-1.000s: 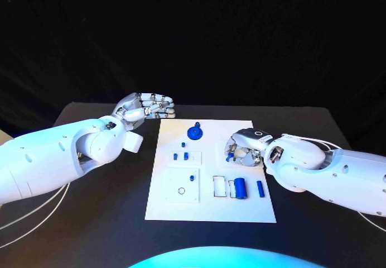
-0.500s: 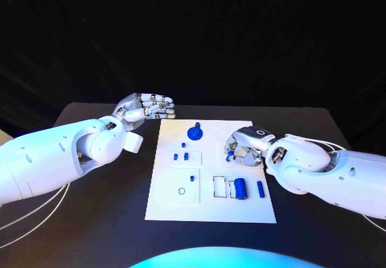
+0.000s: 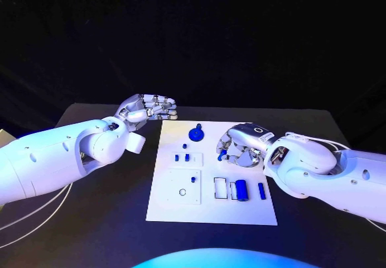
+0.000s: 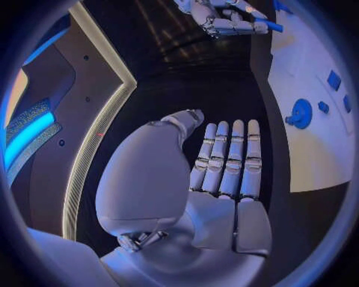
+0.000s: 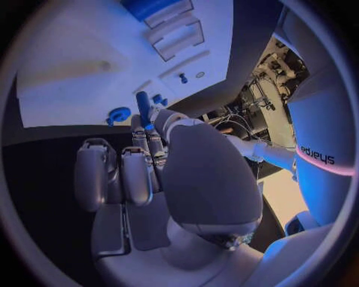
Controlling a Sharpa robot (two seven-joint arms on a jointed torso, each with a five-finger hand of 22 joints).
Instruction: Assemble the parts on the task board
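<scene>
The white task board (image 3: 213,209) lies mid-table. My right hand (image 3: 238,148) hovers over its right-middle part and pinches a slim blue rod (image 5: 142,107) in its fingertips; the rod (image 4: 267,25) juts from that hand (image 4: 221,15) in the left wrist view too. A round blue part (image 3: 196,133) sits at the board's far end, with small blue pieces (image 3: 182,157) below it and a small peg (image 3: 193,179) in a square plate. A blue cylinder (image 3: 240,188) and a thin blue rod (image 3: 260,190) lie near the front right. My left hand (image 3: 149,108) holds nothing, off the board's far left corner.
A white slotted holder (image 3: 220,187) lies just left of the blue cylinder. Black table (image 3: 96,223) surrounds the board on all sides. My left forearm (image 3: 56,159) stretches over the table's left side and my right forearm (image 3: 329,173) over its right side.
My right hand has shifted a little toward the board's middle, still holding the blue rod. My left hand has hardly moved.
</scene>
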